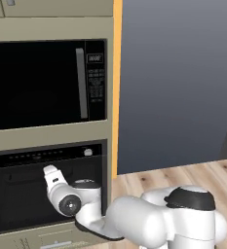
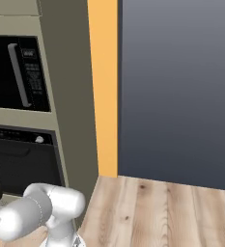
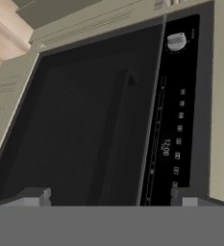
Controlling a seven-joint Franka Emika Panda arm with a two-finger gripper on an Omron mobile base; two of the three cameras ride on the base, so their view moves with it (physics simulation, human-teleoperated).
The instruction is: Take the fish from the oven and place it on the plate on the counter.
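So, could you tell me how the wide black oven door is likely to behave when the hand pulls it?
The wide black oven door is closed, probably stiff and fairly heavy, being a broad flat panel. Its glossy front looks slippery, so the dark bar handle seems the likelier hold. The open hand faces it.

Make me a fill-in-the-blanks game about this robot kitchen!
1. The oven door is ____.
2. Right above the oven sits a black ____ with a keypad.
3. The oven's small silver knob sits on the control ____.
4. The tool faces the oven with its fingers ____, holding nothing.

Missing words: shut; microwave; strip; open
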